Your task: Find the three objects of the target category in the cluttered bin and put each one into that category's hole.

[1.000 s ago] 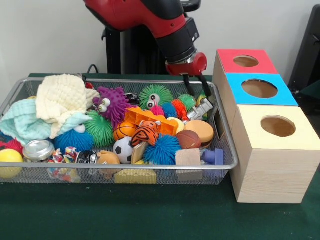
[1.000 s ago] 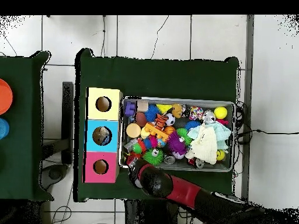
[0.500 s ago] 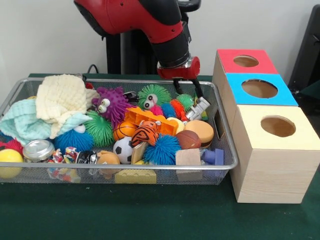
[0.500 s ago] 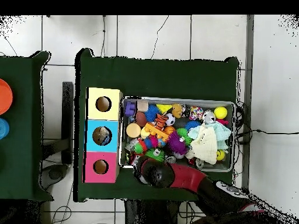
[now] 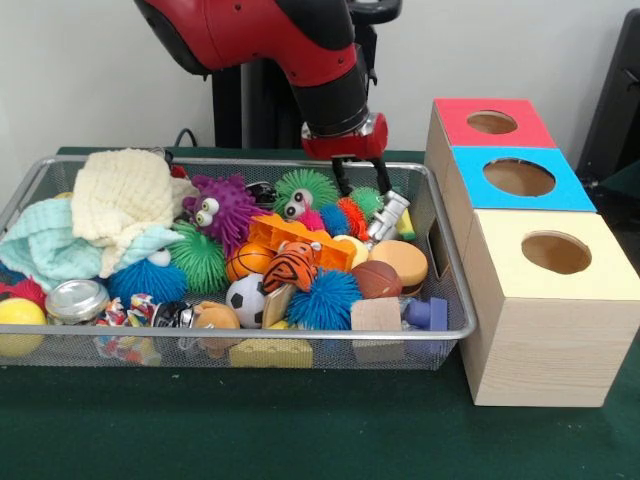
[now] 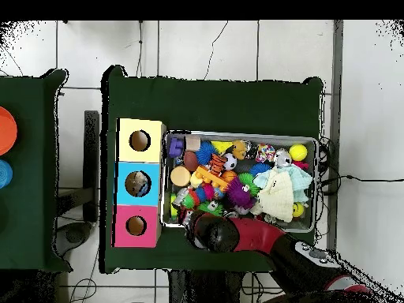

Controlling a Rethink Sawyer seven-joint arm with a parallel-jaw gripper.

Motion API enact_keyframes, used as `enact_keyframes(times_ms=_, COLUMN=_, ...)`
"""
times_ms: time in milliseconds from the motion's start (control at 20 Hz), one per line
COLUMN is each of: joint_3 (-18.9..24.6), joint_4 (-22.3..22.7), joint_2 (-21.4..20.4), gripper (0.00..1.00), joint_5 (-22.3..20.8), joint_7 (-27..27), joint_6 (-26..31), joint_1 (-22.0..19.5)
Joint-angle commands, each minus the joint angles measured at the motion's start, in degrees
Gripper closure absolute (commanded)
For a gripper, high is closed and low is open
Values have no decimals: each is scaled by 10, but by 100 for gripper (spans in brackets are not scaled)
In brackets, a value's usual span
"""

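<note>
The gripper point(image 5: 361, 180) hangs with fingers spread, holding nothing. A green spiky ball point(image 5: 306, 190) sits at its nine o'clock in the bin point(image 5: 452, 300).

A: What does the arm point(image 5: 250, 35) look like?

B: Glossy red shell, thick and rounded, with a black cylindrical section just above the tool point(image 5: 360, 176).

A: And right at the tool?

B: A red collar with a thin silvery ring directly over it, then two slim black fingers point(image 5: 341, 177) below, standing a little apart.

A: From above?

B: The arm point(image 6: 260, 241) reads as a red tube ending in a dark round cap, with a grey patch carrying small buttons farther back from the tool.
</note>
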Motion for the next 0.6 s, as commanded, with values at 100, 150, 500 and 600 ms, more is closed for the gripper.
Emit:
enact_keyframes(times_ms=100, joint_3=-36, joint_4=-139, joint_2=-39, gripper=0, joint_5=-74, joint_7=-41, joint_6=19, joint_1=16)
enact_keyframes(times_ms=150, joint_3=-37, joint_4=-144, joint_2=-44, gripper=0, joint_5=-83, joint_7=-48, joint_6=30, joint_1=20)
enact_keyframes(times_ms=500, joint_3=30, joint_4=-177, joint_2=-44, gripper=0, joint_5=-160, joint_7=-136, joint_6=52, joint_1=-8)
enact_keyframes(times_ms=600, joint_3=23, joint_4=-181, joint_2=-60, gripper=0, joint_5=-220, joint_7=-106, joint_6=-32, joint_1=6)
